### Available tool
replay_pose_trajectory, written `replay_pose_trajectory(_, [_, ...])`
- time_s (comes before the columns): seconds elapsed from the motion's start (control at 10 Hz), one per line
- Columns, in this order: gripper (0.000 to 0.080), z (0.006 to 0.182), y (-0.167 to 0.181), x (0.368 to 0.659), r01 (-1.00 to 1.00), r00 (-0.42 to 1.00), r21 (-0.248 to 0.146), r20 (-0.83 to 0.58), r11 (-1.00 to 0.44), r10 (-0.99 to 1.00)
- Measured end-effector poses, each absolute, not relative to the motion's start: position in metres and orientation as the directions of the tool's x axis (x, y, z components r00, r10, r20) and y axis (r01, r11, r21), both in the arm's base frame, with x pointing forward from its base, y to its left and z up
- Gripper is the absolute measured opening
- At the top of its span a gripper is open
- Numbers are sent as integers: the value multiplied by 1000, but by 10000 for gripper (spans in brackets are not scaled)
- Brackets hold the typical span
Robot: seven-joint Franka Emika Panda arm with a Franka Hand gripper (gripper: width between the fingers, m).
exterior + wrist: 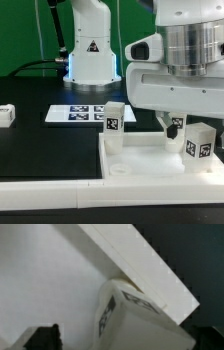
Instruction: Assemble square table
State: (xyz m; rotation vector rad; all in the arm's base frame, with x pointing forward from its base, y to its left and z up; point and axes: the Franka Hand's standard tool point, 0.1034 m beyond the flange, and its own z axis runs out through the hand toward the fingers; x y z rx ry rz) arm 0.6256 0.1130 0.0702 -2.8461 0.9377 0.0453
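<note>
Gripper (175, 130) hovers low at the exterior view's right, jaws spread apart and gripping nothing, over the square tabletop (135, 158) filling the lower frame. Just beside it one leg (198, 146) stands upright, tucked against the raised rim; another leg (114, 118) stands at the tray's back corner, mid-frame. Behind lies the marker board (85, 113), and the gripper's bulky white body is above the far rim

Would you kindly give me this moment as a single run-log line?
gripper: open, holding nothing | square table top: lying flat | leg block by gripper: upright | other leg block: upright at corner
</note>
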Motion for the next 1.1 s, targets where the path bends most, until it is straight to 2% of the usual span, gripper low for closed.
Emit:
replay_pose_trajectory(0.2, [648,70,114,625,-502,865,-134,-59,-854,-499])
replay_pose_trajectory(0.3, [648,71,117,625,-333,943,-108,-21,-937,-333])
replay_pose_trajectory(0.5, [649,75,128,627,-32,998,-80,56,-996,-37])
replay_pose_trajectory(0.8, [623,74,126,627,-35,998,-81,54,-996,-39])
replay_pose_trajectory(1.0, [291,73,119,627,-84,995,-77,49,-993,-88])
replay_pose_trajectory(1.1, [291,73,119,627,-150,987,-80,44,-986,-153])
